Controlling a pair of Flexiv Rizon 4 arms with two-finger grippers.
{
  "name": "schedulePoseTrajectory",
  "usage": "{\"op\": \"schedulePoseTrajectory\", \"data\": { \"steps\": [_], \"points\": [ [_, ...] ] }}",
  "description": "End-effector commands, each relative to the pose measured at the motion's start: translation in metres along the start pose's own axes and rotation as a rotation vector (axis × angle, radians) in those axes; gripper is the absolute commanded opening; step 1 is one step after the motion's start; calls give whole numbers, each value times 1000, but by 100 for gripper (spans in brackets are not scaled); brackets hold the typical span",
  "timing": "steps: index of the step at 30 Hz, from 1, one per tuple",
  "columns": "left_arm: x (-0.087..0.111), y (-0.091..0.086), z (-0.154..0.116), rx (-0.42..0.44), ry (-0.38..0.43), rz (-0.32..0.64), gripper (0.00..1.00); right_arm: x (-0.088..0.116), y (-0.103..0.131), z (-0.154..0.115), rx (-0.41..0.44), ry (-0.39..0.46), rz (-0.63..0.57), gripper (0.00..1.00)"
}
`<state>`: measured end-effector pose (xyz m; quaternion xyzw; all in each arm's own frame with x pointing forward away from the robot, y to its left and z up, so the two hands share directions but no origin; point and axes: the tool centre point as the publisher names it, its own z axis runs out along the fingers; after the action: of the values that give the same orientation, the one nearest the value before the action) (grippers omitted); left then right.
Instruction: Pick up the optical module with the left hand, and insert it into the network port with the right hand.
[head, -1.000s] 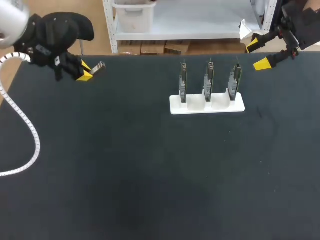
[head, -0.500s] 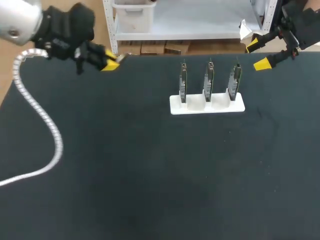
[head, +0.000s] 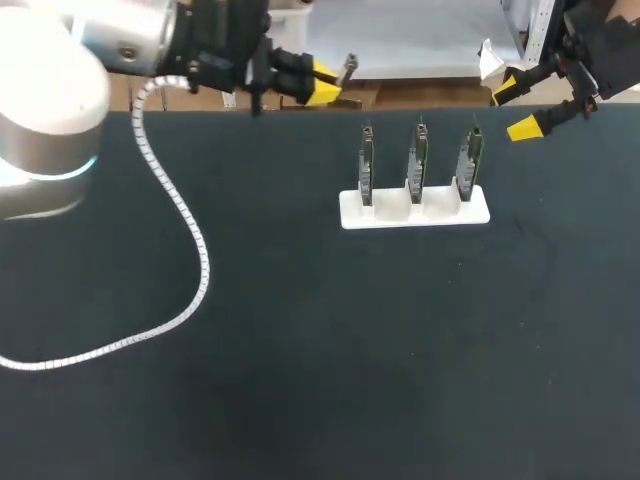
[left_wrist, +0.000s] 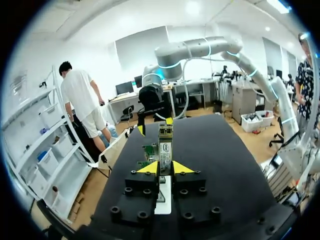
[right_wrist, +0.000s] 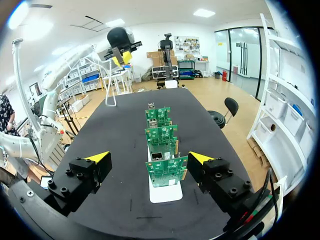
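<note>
Head: you're holding the optical module (head: 347, 68) in your left gripper (head: 325, 85), aloft over the table (head: 300, 350) far edge, so pickup's looking done. L wrist: module's sticking out past the clamping tips. R wrist: right gripper (right_wrist: 149, 157) is hanging wide open, facing the network cards (right_wrist: 165, 172). Handoff & insertion are pending.

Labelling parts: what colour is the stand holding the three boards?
White; the stand shows best in the head view.

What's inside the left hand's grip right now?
A slim silver metal optical module, clamped in the left hand and sticking out ahead of its yellow tips. Its rear end is hidden between the black finger blocks.
</note>
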<state>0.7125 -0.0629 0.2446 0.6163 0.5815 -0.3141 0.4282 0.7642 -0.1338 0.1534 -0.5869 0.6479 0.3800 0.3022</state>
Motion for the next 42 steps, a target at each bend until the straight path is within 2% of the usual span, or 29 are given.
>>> {"op": "schedulePoseTrajectory", "data": {
  "steps": [1, 10, 13, 27, 29, 32, 38, 42],
  "points": [
    [0, 11, 38, 21, -50, -34, 0, 0, -1, 0, -2, 0, 0, 100],
    [-1, 9, 76, 62, -155, -129, 0, 0, -1, 0, -2, 0, 0, 100],
    [-3, 12, 75, 44, -183, -104, 0, 0, -1, 0, -2, 0, 0, 100],
    [-3, 12, 75, 44, -183, -104, 0, 0, -1, 0, -2, 0, 0, 100],
    [-1, 11, 73, 7, -234, -129, 0, 0, -1, 0, -2, 0, 0, 100],
    [-7, 16, 82, 12, -268, -109, 0, 0, -1, 0, -2, 0, 0, 100],
    [-22, 26, 117, 106, -341, -94, 0, 0, -1, 0, -2, 0, 0, 100],
    [-30, 26, 135, 178, -355, -75, 0, 0, -1, 0, -2, 0, 0, 100]
  ]
}}
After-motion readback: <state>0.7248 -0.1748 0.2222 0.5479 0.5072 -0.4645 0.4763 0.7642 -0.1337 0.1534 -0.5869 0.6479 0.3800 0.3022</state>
